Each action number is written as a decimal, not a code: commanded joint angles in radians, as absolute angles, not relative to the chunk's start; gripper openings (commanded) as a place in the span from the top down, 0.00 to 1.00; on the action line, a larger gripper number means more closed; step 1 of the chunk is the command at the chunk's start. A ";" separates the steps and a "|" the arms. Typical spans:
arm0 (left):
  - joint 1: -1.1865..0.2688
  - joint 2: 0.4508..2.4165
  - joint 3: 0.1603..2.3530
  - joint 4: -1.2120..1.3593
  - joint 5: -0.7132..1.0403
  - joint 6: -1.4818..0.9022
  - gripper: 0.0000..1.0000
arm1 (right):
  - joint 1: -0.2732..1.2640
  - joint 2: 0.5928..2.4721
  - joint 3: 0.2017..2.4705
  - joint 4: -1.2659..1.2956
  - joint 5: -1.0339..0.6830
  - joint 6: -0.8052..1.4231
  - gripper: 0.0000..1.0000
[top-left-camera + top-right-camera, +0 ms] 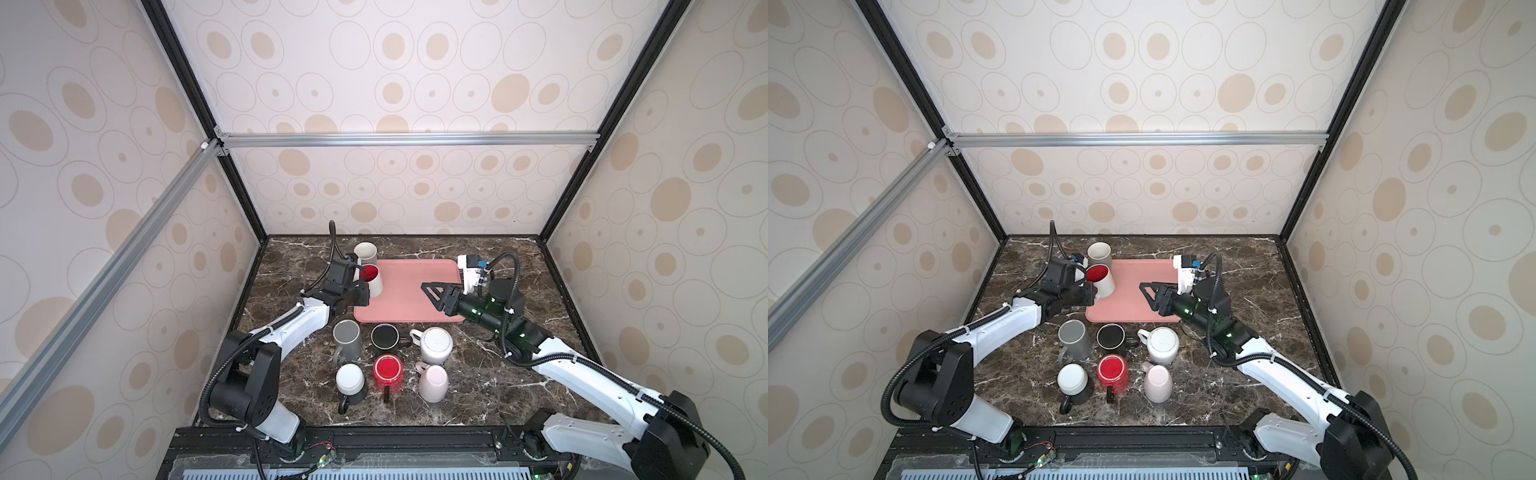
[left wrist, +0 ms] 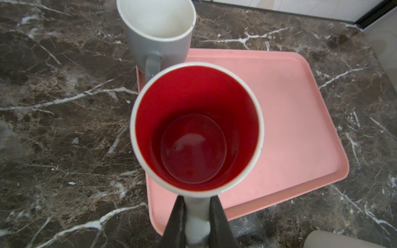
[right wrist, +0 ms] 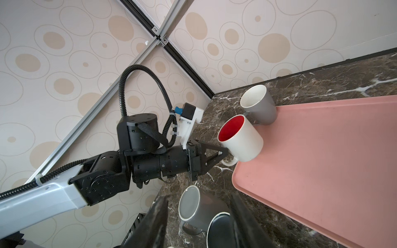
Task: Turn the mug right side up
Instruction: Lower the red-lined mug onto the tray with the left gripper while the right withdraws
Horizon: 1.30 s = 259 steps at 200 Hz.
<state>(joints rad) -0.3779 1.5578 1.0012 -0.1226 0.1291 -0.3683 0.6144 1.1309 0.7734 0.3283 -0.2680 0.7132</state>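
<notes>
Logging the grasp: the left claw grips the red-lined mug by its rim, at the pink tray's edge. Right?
Not the rim: the left claw grips the red-lined mug by its handle, at the pink tray's edge; see the left wrist view.

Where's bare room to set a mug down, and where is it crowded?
Bare: the middle of the tray, between the red-lined mug in the left gripper and the open right gripper; the marble to the right of the mug cluster. Crowded: between tray and cluster, and the tray's far-left corner by the gray mug.
</notes>
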 commanded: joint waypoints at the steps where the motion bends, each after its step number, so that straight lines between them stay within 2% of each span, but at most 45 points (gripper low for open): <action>1: -0.381 1.562 1.014 -0.083 0.124 -0.334 1.00 | 0.606 1.115 0.762 0.333 -0.271 0.716 0.51; 114: -0.416 1.620 0.981 -0.122 0.039 -0.321 1.00 | 0.596 1.123 0.761 0.328 -0.267 0.724 0.51; 193: -0.428 1.585 0.948 -0.165 -0.001 -0.340 1.00 | 0.592 1.134 0.761 0.324 -0.261 0.725 0.50; 240: -0.429 1.524 0.921 -0.164 -0.015 -0.356 0.71 | 0.592 1.137 0.759 0.322 -0.264 0.729 0.49; 259: -0.429 1.492 0.920 -0.169 -0.023 -0.360 0.63 | 0.592 1.137 0.758 0.309 -0.264 0.727 0.47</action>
<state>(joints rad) -0.4240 1.5528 0.9161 -0.1585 0.0082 -0.3542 0.5999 1.1347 0.7689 0.3134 -0.2653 0.7185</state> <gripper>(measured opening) 0.340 0.519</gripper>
